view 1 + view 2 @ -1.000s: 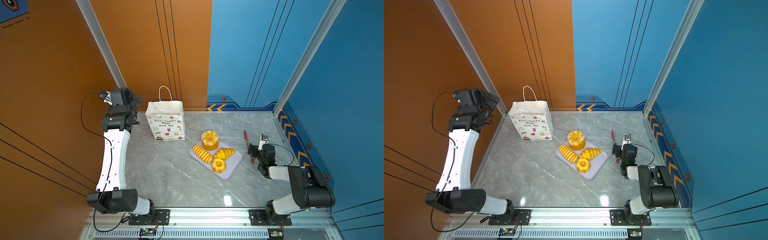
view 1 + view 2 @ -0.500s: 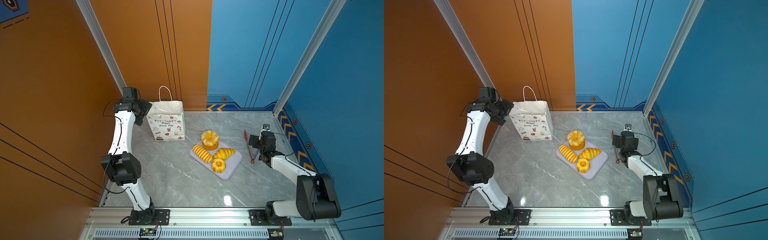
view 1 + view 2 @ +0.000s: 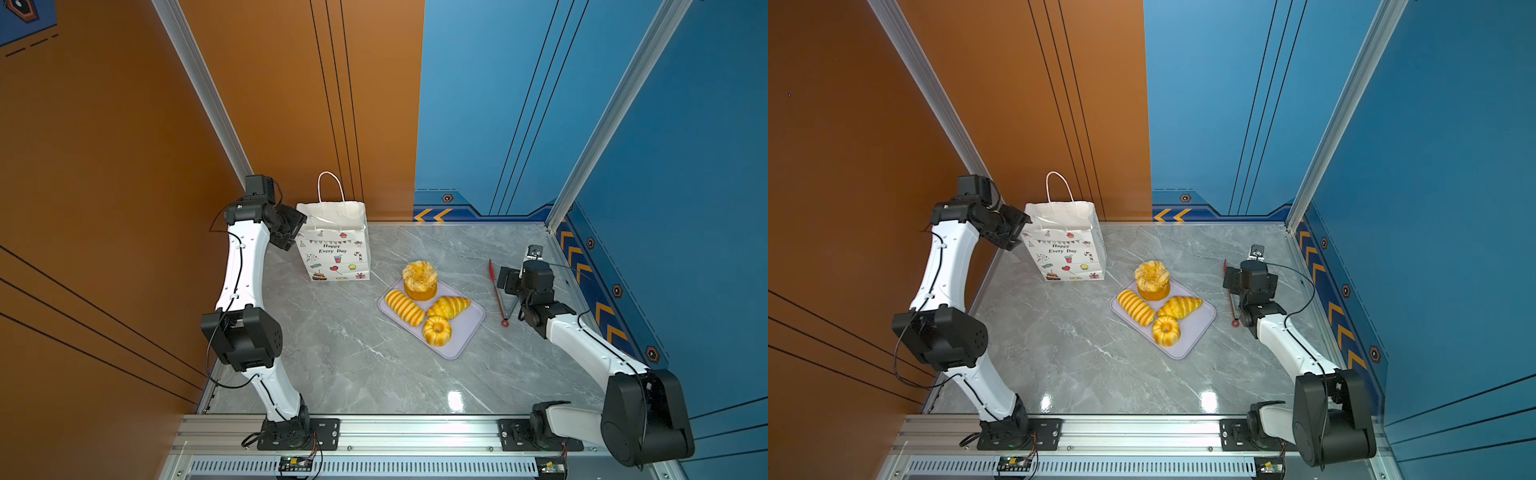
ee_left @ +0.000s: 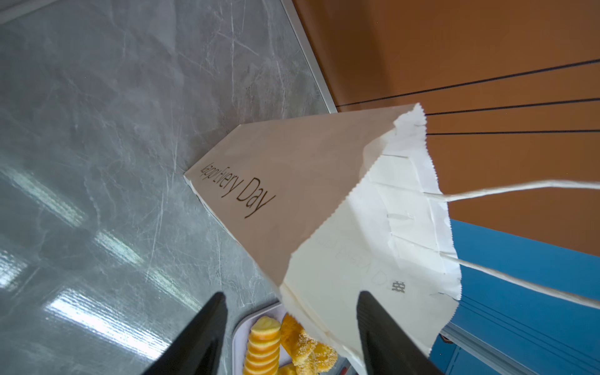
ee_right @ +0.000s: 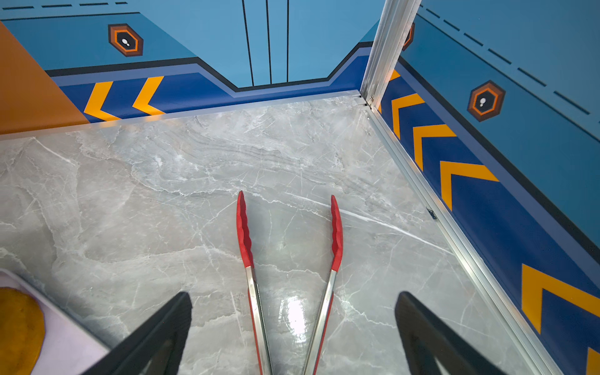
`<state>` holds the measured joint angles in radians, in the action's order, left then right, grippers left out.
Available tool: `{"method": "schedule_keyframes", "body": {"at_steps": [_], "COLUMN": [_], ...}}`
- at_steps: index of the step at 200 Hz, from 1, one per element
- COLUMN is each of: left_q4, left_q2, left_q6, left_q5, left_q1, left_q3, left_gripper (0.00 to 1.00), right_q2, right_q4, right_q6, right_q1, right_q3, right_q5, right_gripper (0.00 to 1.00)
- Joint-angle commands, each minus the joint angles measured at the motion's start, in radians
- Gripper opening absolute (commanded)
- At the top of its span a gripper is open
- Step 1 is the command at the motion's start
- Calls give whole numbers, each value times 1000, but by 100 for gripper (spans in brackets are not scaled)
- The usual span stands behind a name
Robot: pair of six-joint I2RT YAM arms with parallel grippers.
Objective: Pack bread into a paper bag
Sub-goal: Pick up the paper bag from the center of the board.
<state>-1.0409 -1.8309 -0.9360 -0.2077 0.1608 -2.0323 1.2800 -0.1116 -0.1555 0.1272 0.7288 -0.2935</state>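
You have the paper bag [image 3: 334,249] upright at the back left of the table [image 3: 353,365], close to the rear wall. The tray [image 3: 465,328] sits mid-table, right of the bag and nearer the front. On it: bun [image 3: 419,278] at the back corner, loaf [image 3: 404,306] left, croissant [image 3: 448,306] right, ring cake [image 3: 436,330] in front. Tongs [image 3: 496,291] lie on the table right of the tray. Your left gripper [image 4: 290,293] straddles the bag's left top edge; your right gripper [image 5: 293,294] hangs over the tongs.
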Motion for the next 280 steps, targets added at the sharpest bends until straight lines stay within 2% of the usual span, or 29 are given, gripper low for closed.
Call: {"method": "schedule_keyframes", "body": {"at_steps": [1,47,65,135,144,156,166,206,226,241,280], "left_q4": [-44,-53,-62,-74,-74,-73,-74,-76,-115,-159,-272], "left_q2": [-5,-20,-39,-123,-124,-118,-109,-74,-62,-56,-58], "left_q6": [9,13,3,-17,-14,-9,-6,11,39,66,142], "left_q5": [-21,-7,-3,-4,-8,-5,-6,-38,-67,-88,-209], "left_q1": [-2,-6,-5,-8,-9,-7,-6,11,18,31,74], "left_q3": [-29,-34,-50,-116,-107,-92,-80,-50,-69,-99,-166], "left_gripper": [53,54,49,49,42,28,22,21,5,0,0], "right_q2": [-19,-15,-14,-33,-37,-43,-51,-43,-42,-36,-9], "right_q4": [38,38,42,49,53,56,55,56,55,55,93], "right_q6": [-13,-24,-29,-34,-34,-34,-33,-34,-35,-30,-30], "right_q1": [15,26,32,53,55,57,59,60,60,61,60], "right_q3": [31,41,46,44,46,45,43,47,47,50,85], "right_q5": [-30,-20,-17,-12,-12,-14,-19,-13,-13,-18,-37], "right_gripper": [100,100,100,100,100,100,100,100,100,100,100]}}
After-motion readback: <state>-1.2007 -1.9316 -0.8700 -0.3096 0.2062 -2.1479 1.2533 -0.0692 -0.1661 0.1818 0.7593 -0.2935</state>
